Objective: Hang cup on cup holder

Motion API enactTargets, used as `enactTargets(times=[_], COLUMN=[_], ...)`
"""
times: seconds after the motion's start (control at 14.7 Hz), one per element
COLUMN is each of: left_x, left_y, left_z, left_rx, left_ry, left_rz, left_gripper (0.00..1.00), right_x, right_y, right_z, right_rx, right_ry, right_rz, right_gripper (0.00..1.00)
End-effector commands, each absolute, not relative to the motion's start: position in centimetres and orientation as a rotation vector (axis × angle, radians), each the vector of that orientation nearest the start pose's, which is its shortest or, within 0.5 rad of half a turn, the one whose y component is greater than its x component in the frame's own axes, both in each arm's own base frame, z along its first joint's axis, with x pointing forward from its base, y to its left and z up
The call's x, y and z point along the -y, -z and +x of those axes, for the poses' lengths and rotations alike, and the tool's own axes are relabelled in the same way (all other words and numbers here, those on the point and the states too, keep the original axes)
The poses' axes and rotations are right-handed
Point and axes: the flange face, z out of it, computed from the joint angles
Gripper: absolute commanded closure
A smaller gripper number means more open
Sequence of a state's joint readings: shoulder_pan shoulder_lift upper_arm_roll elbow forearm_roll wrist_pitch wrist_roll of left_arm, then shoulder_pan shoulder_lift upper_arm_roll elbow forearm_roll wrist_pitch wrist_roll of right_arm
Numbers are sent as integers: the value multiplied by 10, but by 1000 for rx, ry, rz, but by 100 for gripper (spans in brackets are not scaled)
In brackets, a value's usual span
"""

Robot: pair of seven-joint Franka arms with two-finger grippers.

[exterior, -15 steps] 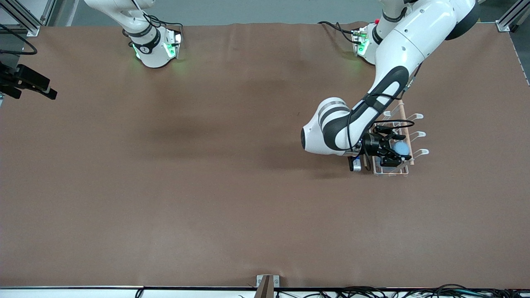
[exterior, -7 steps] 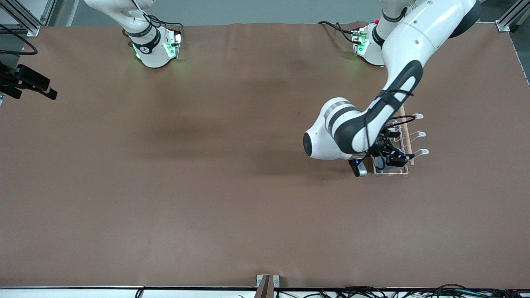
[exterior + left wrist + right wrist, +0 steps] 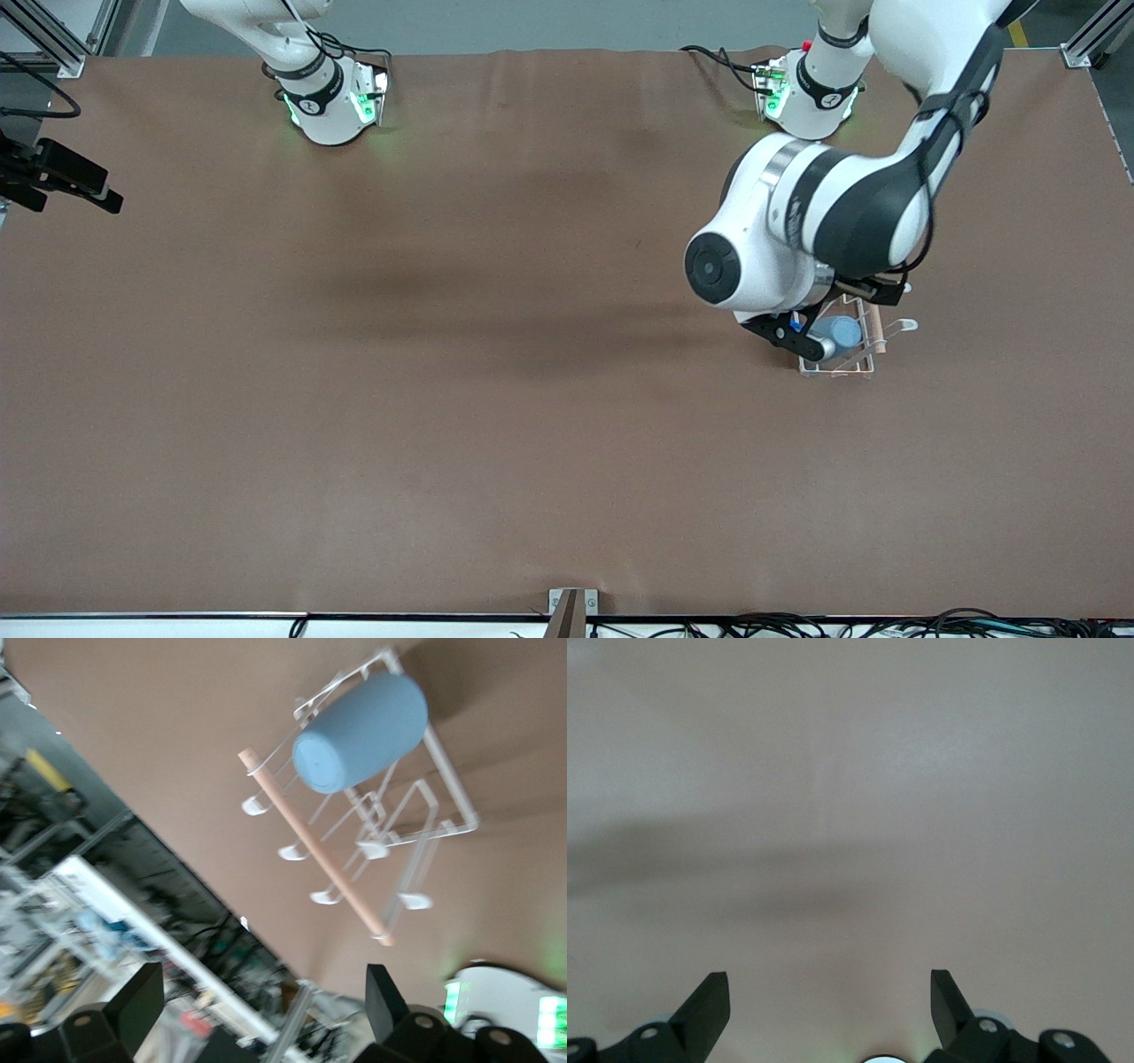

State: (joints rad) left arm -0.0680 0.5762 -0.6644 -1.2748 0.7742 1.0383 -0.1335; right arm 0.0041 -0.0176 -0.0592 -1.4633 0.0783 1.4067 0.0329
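Note:
The light-blue cup point(image 3: 842, 334) sits tilted on a prong of the white wire cup holder point(image 3: 858, 366), at the rack's end nearer the front camera. The left wrist view shows the cup point(image 3: 359, 731) mouth-down on the rack point(image 3: 452, 788), beside the wooden rod point(image 3: 310, 850). My left gripper point(image 3: 263, 992) is open and empty, raised above the rack and apart from the cup. In the front view it is mostly hidden under its own arm point(image 3: 797, 239). My right gripper point(image 3: 830, 992) is open and empty over bare table; its arm waits.
The rack stands toward the left arm's end of the brown table point(image 3: 443, 399). The left arm's bulky wrist hangs over most of the rack. Both arm bases point(image 3: 332, 106) stand along the table's edge farthest from the front camera.
My left gripper has let go of the cup, which stays on the rack. The gripper has risen away from it and the arm has swung up and back toward its base.

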Motion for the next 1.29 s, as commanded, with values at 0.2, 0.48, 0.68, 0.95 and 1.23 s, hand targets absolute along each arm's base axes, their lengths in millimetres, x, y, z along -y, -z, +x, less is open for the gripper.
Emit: enactTargets(times=[0.2, 0.48, 0.68, 0.95, 1.23], left_x=[244, 245, 243, 215, 157], left_y=[-536, -590, -613, -656, -658], left_z=[583, 577, 572, 552, 548], left_rx=[-294, -295, -294, -192, -14], left_ry=[-303, -96, -7, 27, -13], left_rz=[-2746, -2839, -2853, -2974, -3052], left_gripper=[0, 0, 0, 0, 0], right_x=[21, 24, 24, 24, 24], right_y=[-670, -669, -670, -669, -669], right_z=[523, 523, 523, 523, 523], right_rx=[-127, -133, -133, -133, -133], right_ry=[-56, -60, -60, -62, -64], right_rz=[-3067, -3065, -3064, -3064, -3064], right_gripper=[0, 0, 0, 0, 0])
